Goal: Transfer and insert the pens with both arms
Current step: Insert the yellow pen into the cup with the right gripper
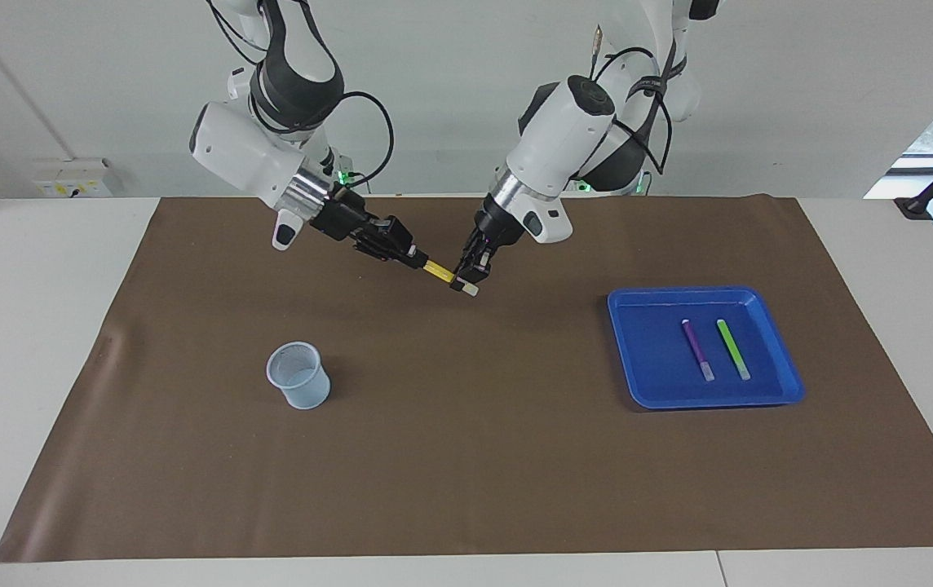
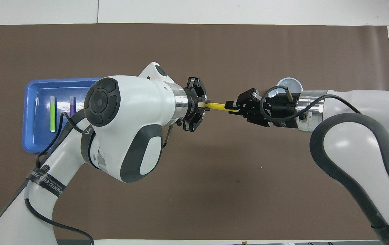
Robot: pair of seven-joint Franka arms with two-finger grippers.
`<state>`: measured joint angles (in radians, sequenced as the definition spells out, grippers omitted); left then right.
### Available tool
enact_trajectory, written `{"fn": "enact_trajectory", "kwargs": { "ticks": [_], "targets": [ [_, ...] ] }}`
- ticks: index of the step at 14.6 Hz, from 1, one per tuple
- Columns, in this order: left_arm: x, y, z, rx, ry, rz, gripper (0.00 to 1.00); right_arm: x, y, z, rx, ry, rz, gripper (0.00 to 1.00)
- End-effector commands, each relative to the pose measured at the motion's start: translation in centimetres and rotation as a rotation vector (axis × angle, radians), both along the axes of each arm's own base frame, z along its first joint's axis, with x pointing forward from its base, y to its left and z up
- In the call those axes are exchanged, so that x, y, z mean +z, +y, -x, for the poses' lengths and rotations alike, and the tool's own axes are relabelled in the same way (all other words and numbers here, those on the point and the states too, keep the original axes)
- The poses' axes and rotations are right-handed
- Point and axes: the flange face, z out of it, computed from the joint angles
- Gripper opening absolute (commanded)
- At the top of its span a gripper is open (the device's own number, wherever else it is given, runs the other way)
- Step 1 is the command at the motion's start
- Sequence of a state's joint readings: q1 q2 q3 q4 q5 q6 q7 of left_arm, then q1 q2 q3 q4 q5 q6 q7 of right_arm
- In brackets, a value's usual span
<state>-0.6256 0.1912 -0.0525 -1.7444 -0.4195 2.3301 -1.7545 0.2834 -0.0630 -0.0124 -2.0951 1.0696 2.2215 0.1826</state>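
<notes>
Two grippers hold the yellow pen up over the brown mat: the left gripper pinches its pale cap end, and the right gripper seems squeezed tight on its other end. Purple pen and green pen lie in the blue tray. Toward the right arm's end of the table stands a cup.

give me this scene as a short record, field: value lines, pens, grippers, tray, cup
yellow pen: in the air over the brown mat, gripped at both ends
left gripper: shut on the pen's pale cap end
right gripper: shut on the pen's other end
stage: handover between the arms
purple pen: lying in the blue tray
light green pen: lying in the tray, beside the purple one, apart
cup: upright on the mat toward the right arm's end, no pen in it
</notes>
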Motion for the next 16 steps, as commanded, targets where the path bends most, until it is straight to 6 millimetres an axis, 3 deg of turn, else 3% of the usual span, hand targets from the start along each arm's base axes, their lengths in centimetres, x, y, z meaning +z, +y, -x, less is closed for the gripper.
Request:
{"fn": "enact_trajectory", "kwargs": {
  "ticks": [1, 3, 4, 5, 6, 8, 11, 16],
  "targets": [
    [-0.1, -0.7, 0.4, -0.004, 0.008, 0.010, 0.00, 0.5, -0.1, -0.4, -0.022, -0.003, -0.017, 0.00],
    [-0.1, -0.7, 0.5, -0.011, 0.005, 0.007, 0.00, 0.5, -0.2, -0.4, -0.022, -0.004, -0.017, 0.00],
    [-0.1, -0.7, 0.4, -0.013, 0.000, 0.007, 0.28, 0.5, -0.2, -0.4, -0.019, -0.005, -0.015, 0.00],
    [-0.2, -0.6, 0.4, -0.016, 0.001, 0.000, 0.85, 0.5, -0.3, -0.5, -0.020, -0.007, -0.015, 0.00],
    [-0.2, -0.6, 0.4, -0.024, -0.005, -0.007, 1.00, 0.4, -0.3, -0.5, -0.014, -0.010, -0.010, 0.00],
    [-0.1, -0.4, 0.2, -0.091, -0.061, -0.044, 1.00, 0.8, -0.8, -0.7, 0.001, -0.031, 0.029, 0.00],
    [-0.7, 0.6, 0.1, -0.309, -0.126, -0.123, 1.00, 2.7, -3.8, -2.9, 0.185, -0.122, 0.334, 0.00],
    [-3.2, 7.3, -2.5, -0.559, -0.182, -0.201, 1.00, 6.2, -10.9, -6.5, 0.489, -0.234, 0.679, 0.00]
  ]
}}
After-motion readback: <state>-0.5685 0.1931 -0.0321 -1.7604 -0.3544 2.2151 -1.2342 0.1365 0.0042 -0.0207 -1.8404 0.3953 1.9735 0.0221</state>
